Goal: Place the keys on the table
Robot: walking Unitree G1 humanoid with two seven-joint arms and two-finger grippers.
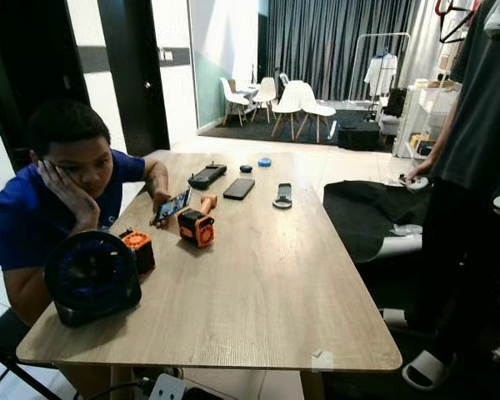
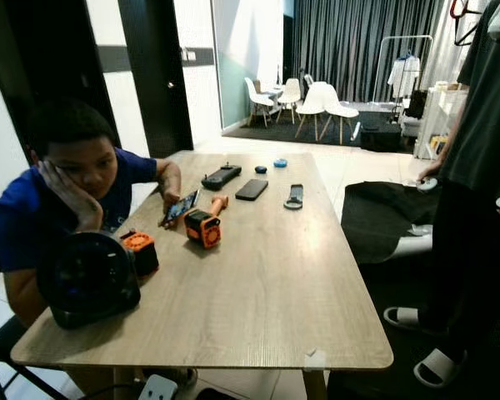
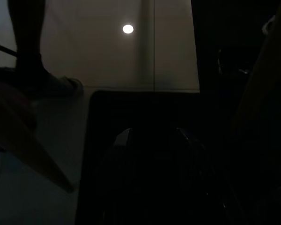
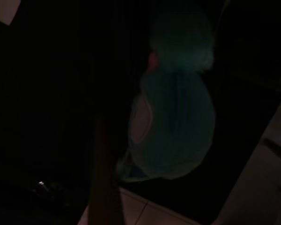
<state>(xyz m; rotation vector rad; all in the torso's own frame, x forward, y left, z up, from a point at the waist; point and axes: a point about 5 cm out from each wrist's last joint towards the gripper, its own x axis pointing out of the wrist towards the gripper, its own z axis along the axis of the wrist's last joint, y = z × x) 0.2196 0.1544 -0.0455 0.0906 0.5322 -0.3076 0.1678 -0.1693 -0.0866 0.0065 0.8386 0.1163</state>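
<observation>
A light wood-grain rectangular tabletop point(image 1: 275, 292) stretches away from the camera, level and well lit. In the very dark right wrist view, a rounded teal plush shape point(image 4: 173, 117) is dimly visible.

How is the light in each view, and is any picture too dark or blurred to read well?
Left and right eye views: evenly lit, sharp, soft glare on the light wooden table. Left wrist view: very dark, one bright reflected spot on the floor. Right wrist view: nearly black, a dim teal fuzzy shape barely readable.
</observation>
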